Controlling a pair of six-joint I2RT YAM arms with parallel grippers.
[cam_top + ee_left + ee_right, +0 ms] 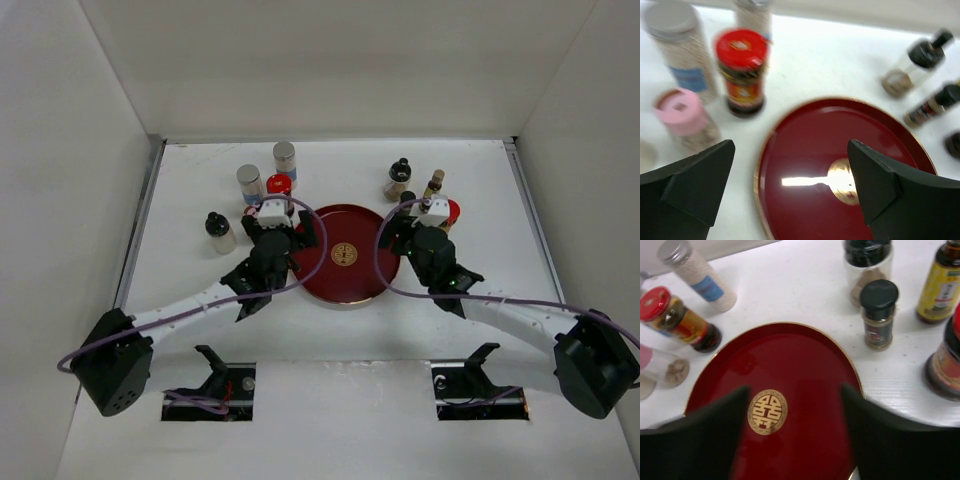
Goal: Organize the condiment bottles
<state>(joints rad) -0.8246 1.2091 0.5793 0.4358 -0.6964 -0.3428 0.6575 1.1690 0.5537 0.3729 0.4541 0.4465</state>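
Our condiment bottles stand in two clusters on the table. Ahead and left of the left gripper (790,150), whose jaws are spread wide and hold nothing, we see a pink-capped jar (682,112), a red-capped jar (741,70) and a silver-capped jar (677,45). The right gripper (792,395) is spread and empty too. Ahead on its right stand a black-capped shaker (879,312) and an amber bottle (942,282). The dark red tray (790,360) lies just below both.

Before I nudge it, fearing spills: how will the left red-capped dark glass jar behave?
The red-capped dark glass jar stands taller than wide, so a high push would probably tip it. Its round body likely rolls once down.
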